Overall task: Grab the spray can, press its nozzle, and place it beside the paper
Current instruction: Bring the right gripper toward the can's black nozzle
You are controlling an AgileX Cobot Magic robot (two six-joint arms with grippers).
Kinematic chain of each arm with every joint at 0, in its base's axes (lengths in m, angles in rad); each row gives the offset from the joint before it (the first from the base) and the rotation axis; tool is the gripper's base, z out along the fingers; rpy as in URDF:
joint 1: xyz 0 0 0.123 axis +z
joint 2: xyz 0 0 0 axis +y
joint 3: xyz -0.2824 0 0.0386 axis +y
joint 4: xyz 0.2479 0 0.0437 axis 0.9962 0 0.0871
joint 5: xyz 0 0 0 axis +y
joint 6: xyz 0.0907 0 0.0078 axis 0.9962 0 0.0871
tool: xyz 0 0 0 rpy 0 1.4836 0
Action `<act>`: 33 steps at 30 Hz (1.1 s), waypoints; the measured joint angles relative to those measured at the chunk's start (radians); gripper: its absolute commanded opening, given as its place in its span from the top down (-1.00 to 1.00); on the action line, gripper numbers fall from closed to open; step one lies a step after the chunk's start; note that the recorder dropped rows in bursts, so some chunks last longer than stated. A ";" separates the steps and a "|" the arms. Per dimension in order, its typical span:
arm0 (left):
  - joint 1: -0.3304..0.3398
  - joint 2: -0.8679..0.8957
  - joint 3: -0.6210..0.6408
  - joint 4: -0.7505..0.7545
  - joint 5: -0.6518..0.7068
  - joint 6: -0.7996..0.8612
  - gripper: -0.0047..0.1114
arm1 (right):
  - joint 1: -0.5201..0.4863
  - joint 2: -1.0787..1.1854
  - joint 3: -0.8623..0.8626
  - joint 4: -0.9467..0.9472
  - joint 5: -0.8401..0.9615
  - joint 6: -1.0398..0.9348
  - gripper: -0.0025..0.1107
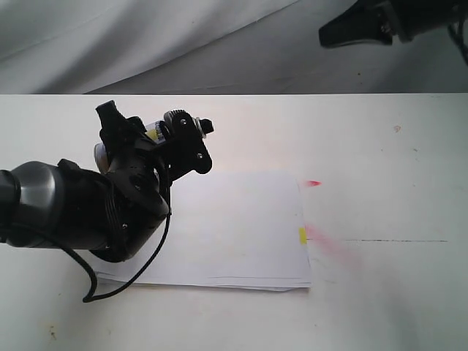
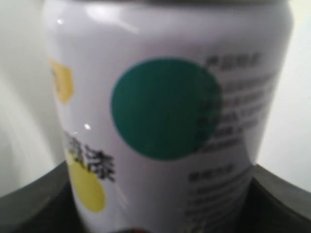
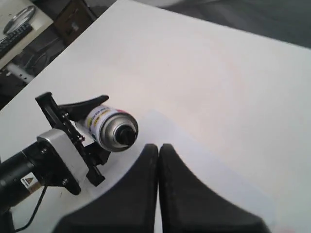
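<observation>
Your left claw (image 3: 101, 130) is clamped round the spray can (image 2: 165, 111), a glossy metal cylinder whose white label shows a round teal dot and yellow patches. It is held on its side at the upper left corner of the paper (image 1: 241, 227), with its silver dome and stubby black nozzle (image 3: 126, 132) pointing right in the exterior frame. The paper is a thin, flat white stack on the matte white table (image 1: 409, 292), with a small yellow tab (image 1: 302, 235) and pink smears (image 1: 333, 245) at its right edge. Your right claw (image 3: 158, 148) hangs at the upper right, tapered black fingers pressed together on nothing.
</observation>
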 measured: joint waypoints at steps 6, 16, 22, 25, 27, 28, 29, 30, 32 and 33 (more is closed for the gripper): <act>0.000 0.000 0.000 0.002 0.000 -0.001 0.92 | 0.053 0.162 -0.001 0.069 0.047 -0.108 0.96; 0.000 0.000 0.000 0.002 0.000 -0.002 0.92 | 0.195 0.267 -0.001 0.170 0.053 -0.200 0.96; 0.000 0.000 0.000 0.002 0.000 -0.002 0.92 | 0.205 0.268 -0.001 0.186 0.032 -0.219 0.96; 0.000 0.000 0.000 0.002 0.000 -0.002 0.92 | 0.213 0.277 -0.001 0.194 0.020 -0.237 0.96; 0.000 0.000 0.000 0.002 0.000 -0.002 0.92 | 0.219 0.297 -0.002 0.202 0.018 -0.241 0.96; 0.000 0.000 0.000 0.002 0.000 -0.002 0.92 | 0.224 0.307 -0.002 0.202 0.018 -0.241 0.96; 0.000 0.000 0.000 0.002 0.000 -0.002 0.92 | 0.226 0.322 -0.002 0.202 0.020 -0.248 0.96; 0.000 0.000 0.000 0.002 0.000 -0.002 0.92 | 0.226 0.331 -0.002 0.202 0.023 -0.256 0.96; 0.000 0.000 0.000 0.002 0.000 -0.002 0.92 | 0.226 0.342 -0.002 0.202 0.025 -0.271 0.96; 0.000 0.000 0.000 0.002 0.000 -0.002 0.92 | 0.226 0.344 -0.002 0.202 0.025 -0.277 0.96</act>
